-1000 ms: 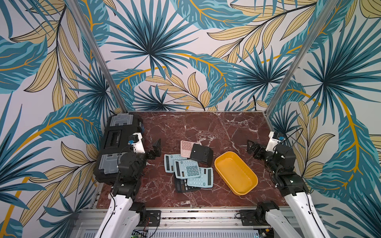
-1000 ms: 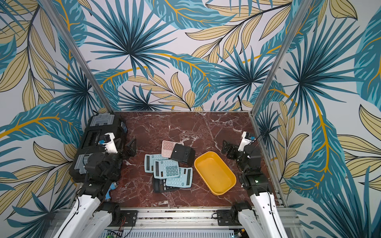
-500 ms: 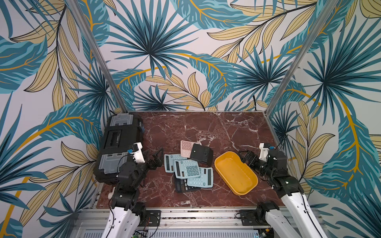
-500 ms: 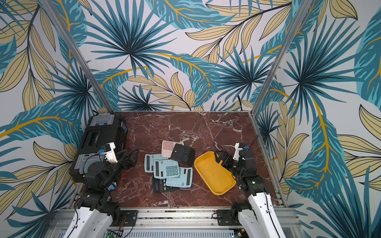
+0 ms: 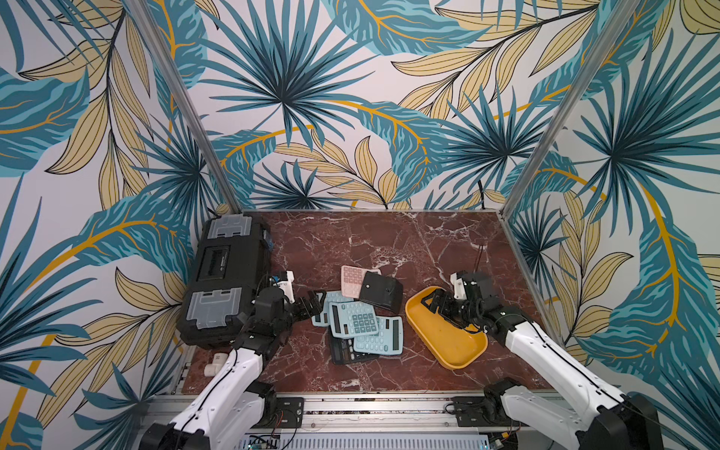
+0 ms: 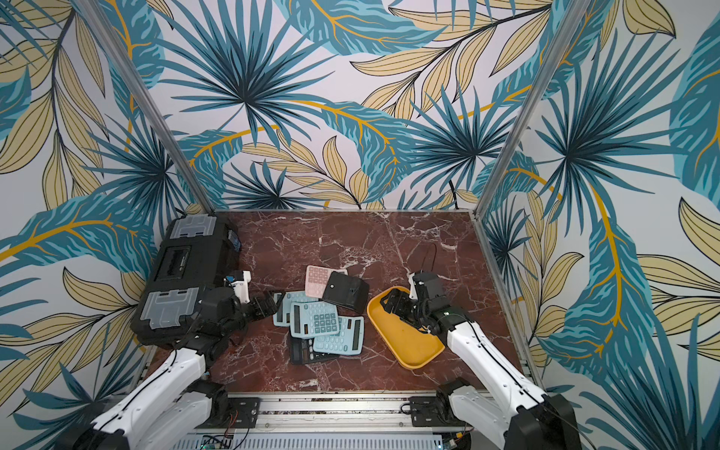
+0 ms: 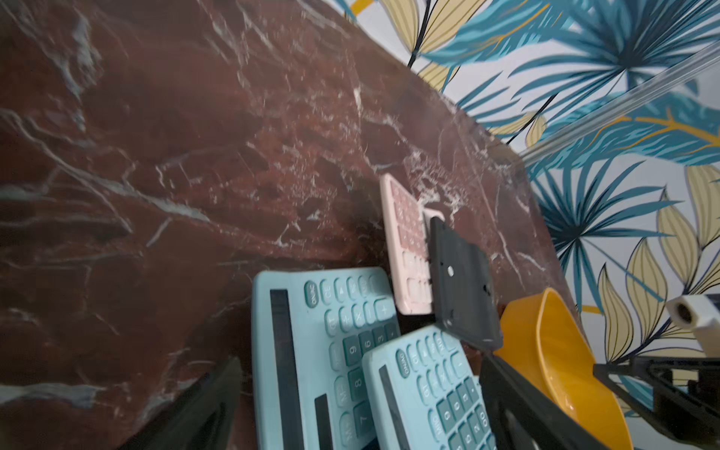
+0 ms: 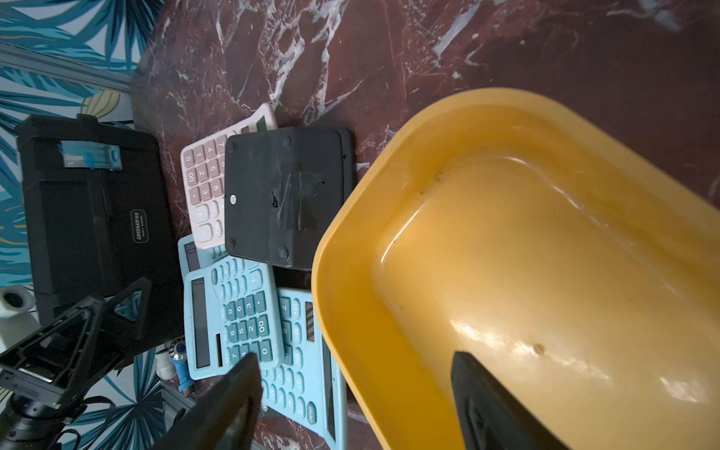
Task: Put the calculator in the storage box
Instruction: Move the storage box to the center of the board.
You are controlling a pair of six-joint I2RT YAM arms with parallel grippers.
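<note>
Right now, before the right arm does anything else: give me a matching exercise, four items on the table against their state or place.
Things:
1. storage box
2. pink calculator
3. top blue calculator
4. toolbox

States or places:
a. keys up, lying on top of the pile
b. yellow, no calculator inside
c. partly under the face-down black calculator
d. black, at the table edge on the left arm's side

Pairs: 1-b, 2-c, 3-a, 4-d
</note>
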